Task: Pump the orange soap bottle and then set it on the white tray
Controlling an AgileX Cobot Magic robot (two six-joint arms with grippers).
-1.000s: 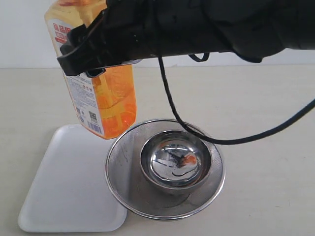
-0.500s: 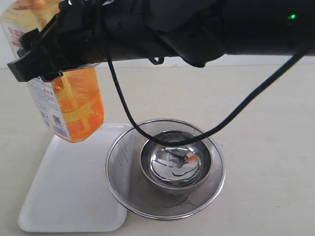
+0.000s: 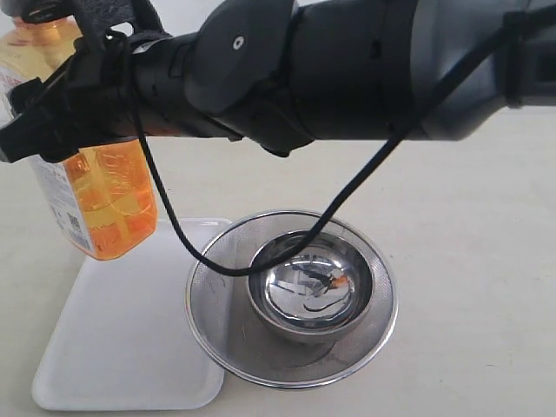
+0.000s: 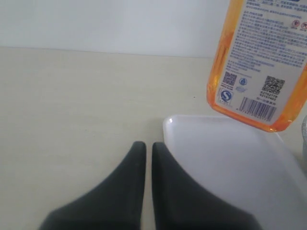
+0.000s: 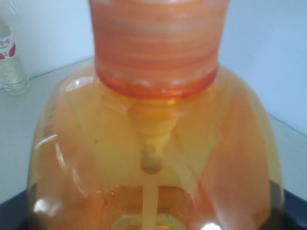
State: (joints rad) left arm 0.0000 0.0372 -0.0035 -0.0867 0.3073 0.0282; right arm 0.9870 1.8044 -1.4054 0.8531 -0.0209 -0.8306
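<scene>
The orange soap bottle point(image 3: 104, 204) hangs slightly tilted in the air over the far left corner of the white tray point(image 3: 113, 347), its base clear of the tray. My right gripper point(image 3: 61, 122) reaches across from the right and is shut on the bottle's upper body. In the right wrist view the orange soap bottle point(image 5: 153, 143) fills the frame, neck and collar close up. The left wrist view shows the bottle's labelled base point(image 4: 259, 72) hovering above the tray's far rim point(image 4: 192, 122). My left gripper point(image 4: 145, 146) is shut and empty, held well above the table, off to the side.
A round steel mesh strainer point(image 3: 217, 287) with a steel bowl point(image 3: 308, 287) inside stands right of the tray, overlapping its edge. The right arm's black cable point(image 3: 365, 174) dangles over the bowl. A small clear bottle point(image 5: 10, 62) stands far off on the table.
My right arm has carried the orange soap bottle leftward, from above the strainer's edge to above the tray's far left corner. The tray and strainer have not moved.
</scene>
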